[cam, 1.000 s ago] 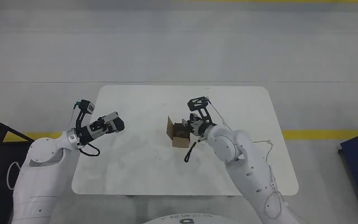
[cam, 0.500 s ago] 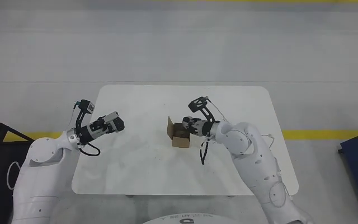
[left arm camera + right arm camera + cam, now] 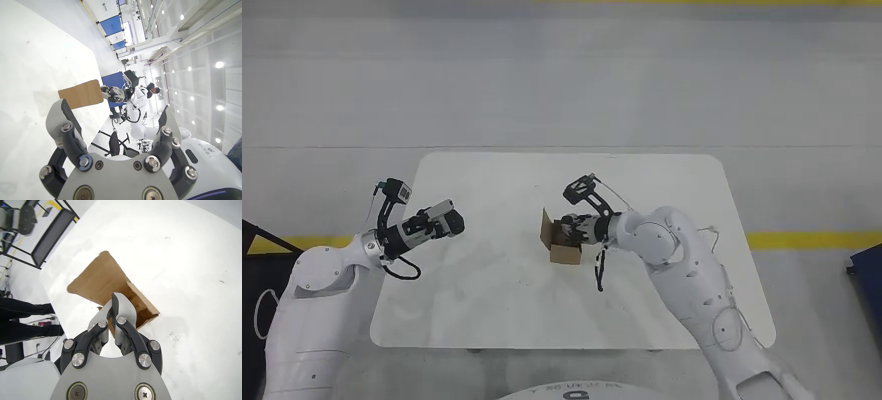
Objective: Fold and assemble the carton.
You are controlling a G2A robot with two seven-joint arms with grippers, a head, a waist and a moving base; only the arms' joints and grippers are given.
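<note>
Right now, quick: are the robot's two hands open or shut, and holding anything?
Left gripper: open, holding nothing, above the table.
Right gripper: shut, seemingly pinching an edge of the carton.

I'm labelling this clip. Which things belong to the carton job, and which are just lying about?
Job: carton, table, right gripper (shut, at the carton), left gripper (open, apart from it).
Lying about: chair, bottle, black rack.

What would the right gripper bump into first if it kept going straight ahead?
Most likely the carton. The right gripper, shut, points right at it, with its tips close to the cardboard; I cannot tell whether they touch.
</note>
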